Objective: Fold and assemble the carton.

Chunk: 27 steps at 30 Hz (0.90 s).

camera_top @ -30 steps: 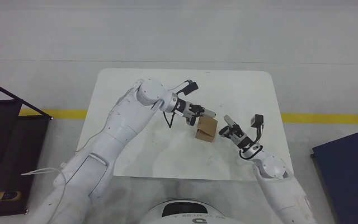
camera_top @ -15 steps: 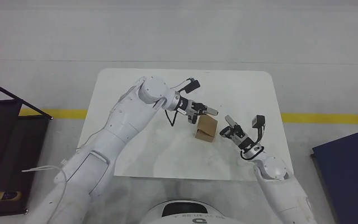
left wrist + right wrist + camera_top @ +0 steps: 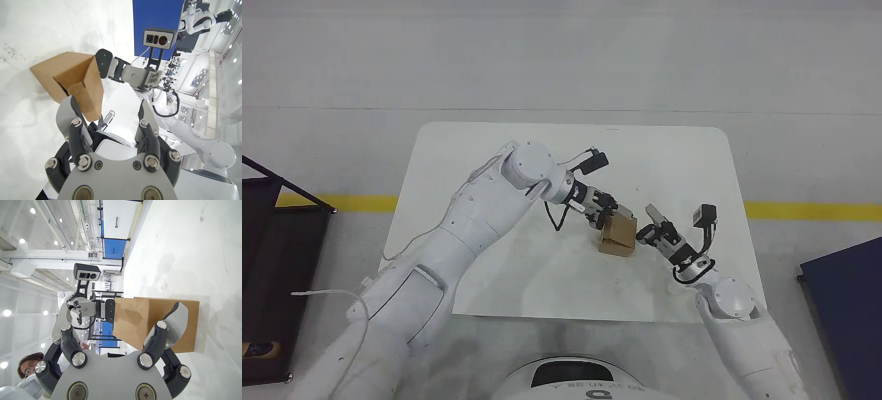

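A small brown carton [image 3: 618,235] stands on the white table [image 3: 492,180], a little right of centre. My left gripper [image 3: 603,206] is open at its far left side. In the left wrist view the carton [image 3: 62,75] has a raised flap [image 3: 93,89], and one of my left fingers [image 3: 75,108] touches a small tab beside it. My right gripper [image 3: 649,228] is open against the carton's right side. One right finger [image 3: 177,317] lies across the carton's face [image 3: 157,317]. The left gripper's pad [image 3: 109,311] presses the opposite side.
The table's near edge [image 3: 572,318] lies well below the carton. Bare tabletop spreads to the left and behind. A black frame [image 3: 272,230] stands off the table at the left, and a blue panel stands off the table at the right.
My left gripper has moved right and down onto the carton. The carton has shifted slightly toward the right gripper, which now touches it.
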{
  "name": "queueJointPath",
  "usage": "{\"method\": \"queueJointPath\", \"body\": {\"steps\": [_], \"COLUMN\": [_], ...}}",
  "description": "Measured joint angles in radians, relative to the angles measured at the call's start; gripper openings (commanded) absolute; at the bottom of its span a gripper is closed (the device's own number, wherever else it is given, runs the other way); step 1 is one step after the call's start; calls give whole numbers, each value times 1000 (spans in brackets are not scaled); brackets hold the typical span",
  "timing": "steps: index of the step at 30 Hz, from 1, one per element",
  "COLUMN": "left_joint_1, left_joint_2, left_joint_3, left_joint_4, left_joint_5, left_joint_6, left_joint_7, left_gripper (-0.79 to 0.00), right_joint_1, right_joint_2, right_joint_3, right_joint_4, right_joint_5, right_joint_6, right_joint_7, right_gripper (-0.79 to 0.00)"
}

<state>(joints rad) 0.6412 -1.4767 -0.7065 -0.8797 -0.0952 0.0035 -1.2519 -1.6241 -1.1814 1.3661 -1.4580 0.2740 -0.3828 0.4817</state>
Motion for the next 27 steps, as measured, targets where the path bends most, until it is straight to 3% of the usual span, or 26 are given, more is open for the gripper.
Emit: {"method": "queueJointPath", "body": {"steps": [9,15,20,23,25,27], "left_joint_1": [-38,-51,-60,-66,-69,-70], "left_joint_2": [-29,-47,-61,-68,-71,-74], "left_joint_3": [29,57,75,81,83,83], "left_joint_4": [76,103,129,142,149,155], "left_joint_5": [-27,-19,-13,-14,-14,-15], "left_joint_6": [-26,-33,-39,-44,-47,-53], "left_joint_7": [6,7,10,10,10,9], "left_gripper": [-246,-397,-462,-594,-757,-785], "right_joint_1": [3,5,2,-1,-4,-5], "right_joint_2": [0,-1,-2,-1,-1,-1], "right_joint_3": [0,-6,-9,-6,-5,-3], "right_joint_4": [7,6,6,5,5,5], "right_joint_5": [11,19,24,27,29,31], "right_joint_6": [-3,-6,-10,-14,-16,-17], "right_joint_7": [12,25,27,28,30,30], "right_gripper": [0,0,0,0,0,0]}}
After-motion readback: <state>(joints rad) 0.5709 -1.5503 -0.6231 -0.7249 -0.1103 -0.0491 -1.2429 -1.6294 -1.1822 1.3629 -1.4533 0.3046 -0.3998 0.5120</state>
